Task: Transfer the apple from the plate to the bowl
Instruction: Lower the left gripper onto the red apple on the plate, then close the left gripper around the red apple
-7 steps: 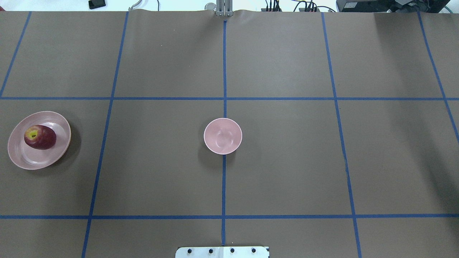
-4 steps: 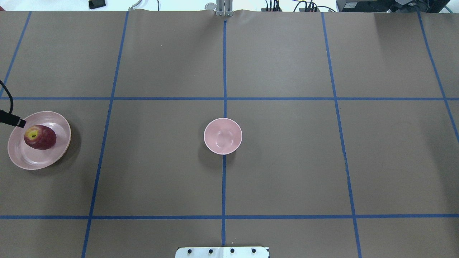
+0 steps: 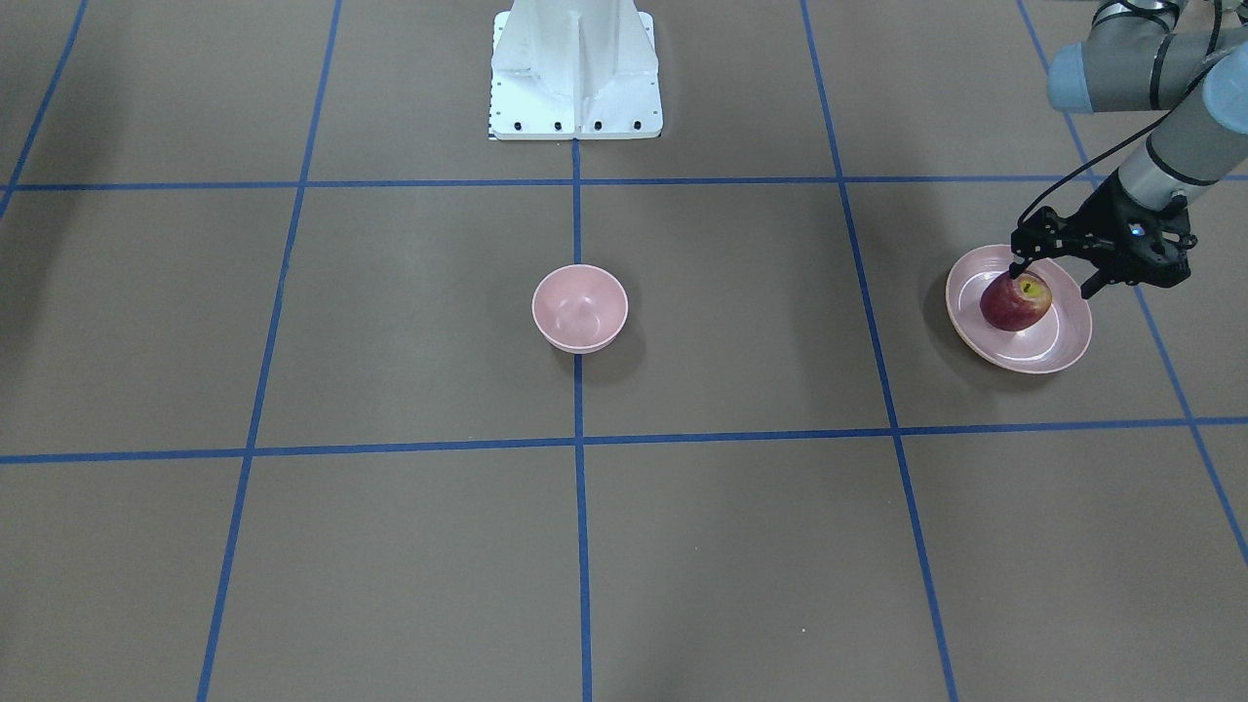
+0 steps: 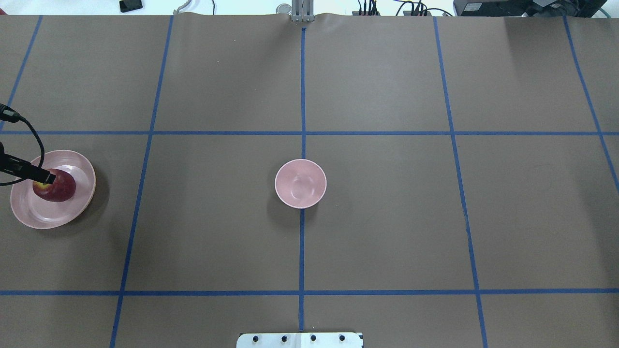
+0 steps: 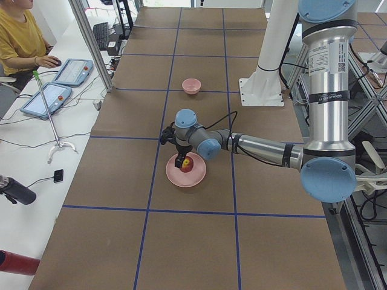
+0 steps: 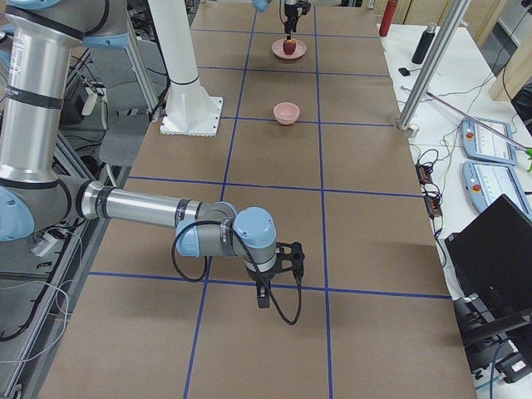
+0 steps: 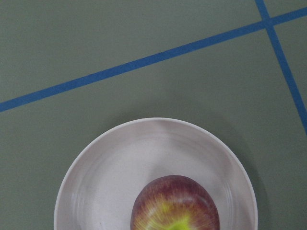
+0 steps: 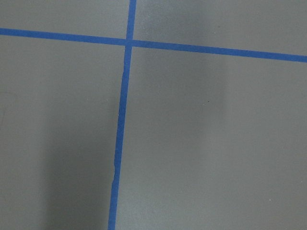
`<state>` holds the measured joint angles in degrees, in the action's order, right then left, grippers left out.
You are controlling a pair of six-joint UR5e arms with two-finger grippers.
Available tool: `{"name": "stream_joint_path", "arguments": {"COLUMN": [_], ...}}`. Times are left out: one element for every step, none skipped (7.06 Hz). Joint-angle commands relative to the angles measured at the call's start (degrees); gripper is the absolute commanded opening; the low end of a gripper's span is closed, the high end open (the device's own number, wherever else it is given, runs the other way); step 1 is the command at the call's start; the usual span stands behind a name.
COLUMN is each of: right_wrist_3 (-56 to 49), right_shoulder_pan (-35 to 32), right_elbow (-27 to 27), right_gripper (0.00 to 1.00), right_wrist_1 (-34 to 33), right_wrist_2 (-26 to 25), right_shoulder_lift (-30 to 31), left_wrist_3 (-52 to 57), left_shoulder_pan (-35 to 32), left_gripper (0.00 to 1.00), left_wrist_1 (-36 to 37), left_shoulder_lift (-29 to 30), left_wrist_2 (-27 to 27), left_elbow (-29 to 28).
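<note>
The dark-red apple (image 3: 1016, 304) lies on the pale-pink plate (image 3: 1058, 351) at the table's left end; both also show in the overhead view, apple (image 4: 59, 188) and plate (image 4: 67, 215). My left gripper (image 3: 1053, 278) hangs open just above the apple, one finger (image 4: 47, 177) over its stem patch. The left wrist view shows the apple (image 7: 175, 206) low in the plate (image 7: 96, 158). The empty pink bowl (image 4: 300, 183) stands at the table's centre. My right gripper (image 6: 278, 274) hovers low over bare table far from both; it is open.
Blue tape lines (image 4: 302, 96) divide the brown table into squares. The robot's white base (image 3: 575, 73) stands at the table's near edge. An operator (image 5: 21, 42) sits at a side desk with control tablets (image 5: 57, 84).
My left gripper has come in from the left edge, over the plate's rim, and now stands above the apple. Apple, plate and bowl have not moved.
</note>
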<state>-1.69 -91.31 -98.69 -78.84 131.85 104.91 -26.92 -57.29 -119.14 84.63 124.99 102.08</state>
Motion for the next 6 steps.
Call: {"name": "stream_joint_path", "arguments": {"right_wrist_3": [0.2,0.2,0.2,0.2,0.2,0.2], "right_shoulder_pan": [0.0,0.0,0.0,0.0,0.0,0.0], "right_elbow": [0.0,0.0,0.0,0.0,0.0,0.0], "right_gripper": [1.0,1.0,1.0,1.0,1.0,1.0], "right_wrist_1": [0.0,0.0,0.0,0.0,0.0,0.0], "right_wrist_2": [0.0,-0.1,-0.1,-0.1,0.0,-0.1], "right_shoulder_lift": [0.0,0.1,0.1,0.1,0.1,0.1], "left_wrist_3": [-0.1,-0.1,-0.3,-3.1,-4.2,-4.2], "left_shoulder_pan": [1.8,2.1,2.1,2.2,4.0,4.4], "left_gripper": [0.99,0.99,0.99,0.99,0.99,0.99], "left_wrist_1": [-0.3,-3.1,-6.9,-7.2,-7.2,-7.3], "left_shoulder_lift": [0.2,0.3,0.4,1.7,1.9,2.2], "left_wrist_2": [-1.1,-1.1,-1.0,-1.0,-1.1,-1.1], "left_elbow": [-1.1,-3.2,-5.9,-6.5,-6.8,-7.4]}}
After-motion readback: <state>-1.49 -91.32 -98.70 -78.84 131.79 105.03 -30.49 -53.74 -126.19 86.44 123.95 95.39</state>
